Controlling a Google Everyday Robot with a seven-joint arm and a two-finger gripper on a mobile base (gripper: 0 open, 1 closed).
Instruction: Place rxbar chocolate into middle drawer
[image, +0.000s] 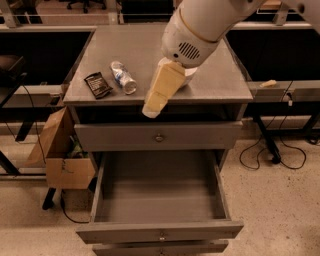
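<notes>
The rxbar chocolate (98, 85), a small flat black wrapper, lies on the left of the grey cabinet top (220, 85). The middle drawer (159, 231) is pulled out, and its deep box shows nothing inside. My gripper (151, 110) hangs from the white arm (200, 25) over the front edge of the cabinet top. It is right of the bar, apart from it, and holds nothing that I can see.
A clear plastic bottle (123, 77) lies just right of the bar. A white dish (191, 76) is partly hidden behind the gripper. The top drawer (159, 137) is closed, and the lowest drawer front (160, 248) is below. A cardboard box (60, 155) and cables (272, 155) are on the floor.
</notes>
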